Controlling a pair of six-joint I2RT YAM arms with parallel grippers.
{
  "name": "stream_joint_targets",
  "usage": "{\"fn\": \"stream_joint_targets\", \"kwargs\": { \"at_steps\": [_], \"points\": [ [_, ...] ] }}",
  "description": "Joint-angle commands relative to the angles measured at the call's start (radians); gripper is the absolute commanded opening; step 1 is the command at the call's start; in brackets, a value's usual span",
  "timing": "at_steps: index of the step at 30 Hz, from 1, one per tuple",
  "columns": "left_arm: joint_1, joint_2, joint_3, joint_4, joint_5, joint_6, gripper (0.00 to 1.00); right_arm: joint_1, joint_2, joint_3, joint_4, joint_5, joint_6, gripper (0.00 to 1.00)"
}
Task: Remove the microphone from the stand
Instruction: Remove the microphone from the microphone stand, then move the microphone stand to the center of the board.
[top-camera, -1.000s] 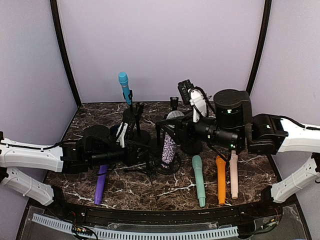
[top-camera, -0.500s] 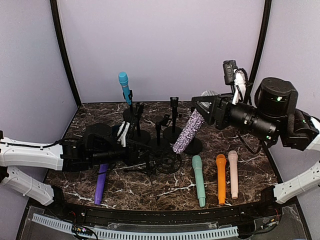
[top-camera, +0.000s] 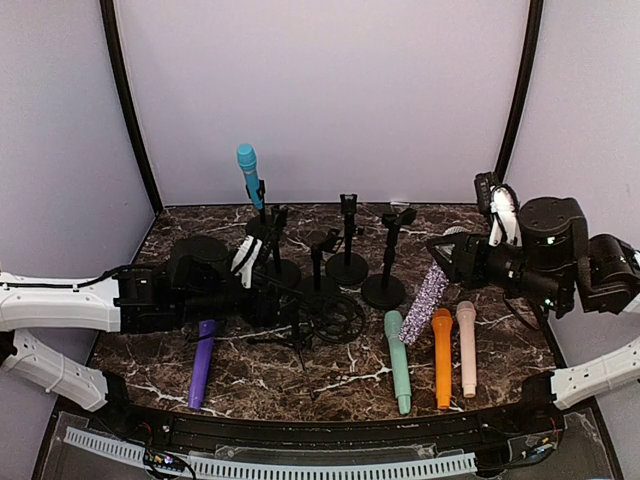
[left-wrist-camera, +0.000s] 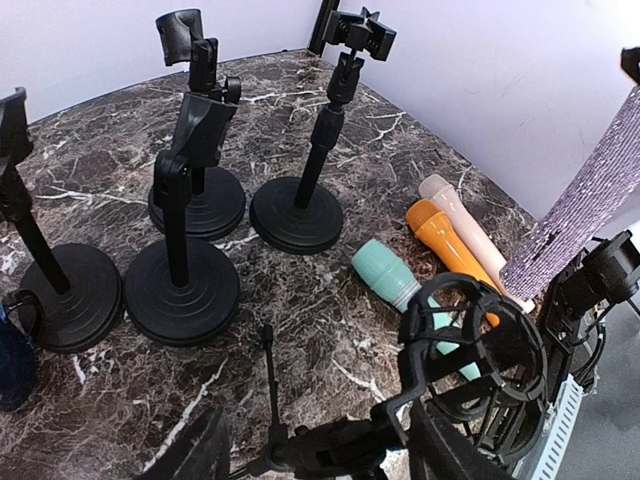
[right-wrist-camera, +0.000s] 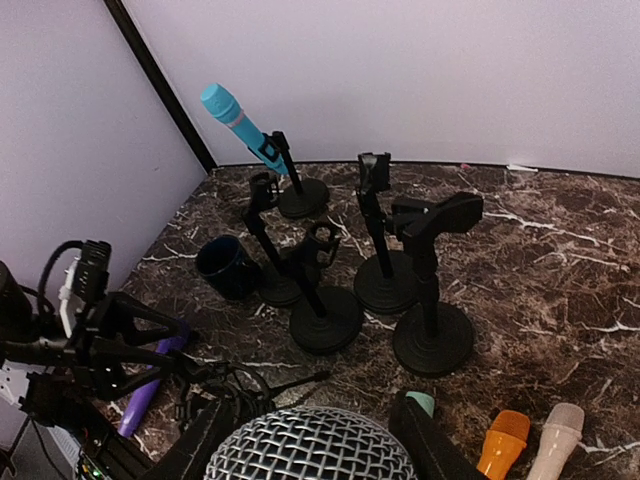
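reaching in at left, the left gripper straddles the shock-mount stand, jaws' grip impossible to tell. at right, the right gripper clamps its jaws on the glittery microphone, tilted above the counter, off every stand.

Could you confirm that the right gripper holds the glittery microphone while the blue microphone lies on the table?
Not quite: the blue microphone sits clipped in its stand, per the top external view. The right gripper does hold the glittery microphone.
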Motion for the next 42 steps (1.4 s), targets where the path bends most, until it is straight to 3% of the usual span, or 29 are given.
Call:
{"fn": "stream_joint_targets", "kwargs": {
  "at_steps": [1, 11, 21, 31, 42],
  "points": [
    [0.000, -0.097, 0.015, -0.049, -0.060, 0.033, 0.63, -0.081, -0.017, -0.044, -0.047, -0.055, 0.080, 0.17],
    [0.000, -0.358, -0.219, -0.021, -0.095, 0.009, 0.64, -0.297, -0.005, -0.166, -0.094, -0.319, 0.121, 0.17],
    [-0.043, -0.437, -0.424, 0.060, -0.018, 0.089, 0.58, -0.413, 0.000, -0.270, -0.072, -0.530, 0.133, 0.19],
    [-0.091, -0.186, -0.491, 0.376, -0.010, 0.088, 0.64, -0.480, 0.128, -0.316, -0.014, -0.576, 0.123, 0.22],
    [-0.096, 0.141, -0.415, 0.669, -0.040, 0.106, 0.72, -0.536, 0.253, -0.389, 0.227, -0.555, 0.133, 0.25]
  ]
}}
